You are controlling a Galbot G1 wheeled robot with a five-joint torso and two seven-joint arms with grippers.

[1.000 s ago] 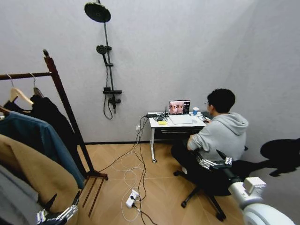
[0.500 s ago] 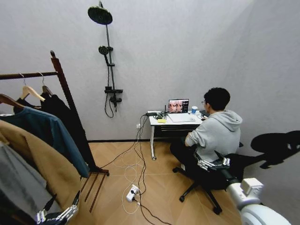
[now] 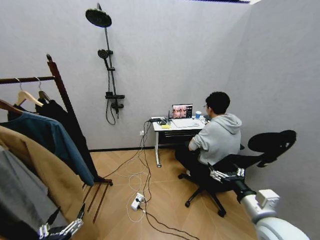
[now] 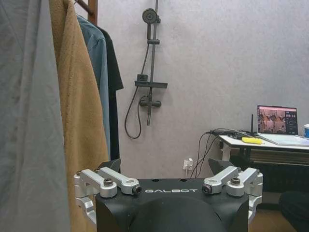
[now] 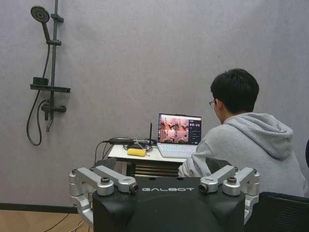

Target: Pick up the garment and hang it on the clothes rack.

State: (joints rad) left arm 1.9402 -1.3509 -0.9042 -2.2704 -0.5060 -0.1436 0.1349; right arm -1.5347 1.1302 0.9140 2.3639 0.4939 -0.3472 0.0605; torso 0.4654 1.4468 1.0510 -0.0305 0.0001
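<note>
Hanging garment (image 3: 62, 125) on clothes rack (image 3: 60, 87) (grippers empty).

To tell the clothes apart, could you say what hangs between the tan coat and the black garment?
A blue shirt hangs between the tan coat and the black garment, seen in the head view.

One clothes rack (image 3: 61, 95) carries four hanging garments: black garment (image 3: 60, 117), teal-blue shirt (image 3: 47, 140), tan coat (image 3: 42, 182), grey top (image 3: 20, 200). Right of it: one shower fixture (image 3: 107, 65), one desk (image 3: 172, 127), one laptop (image 3: 182, 111).
</note>
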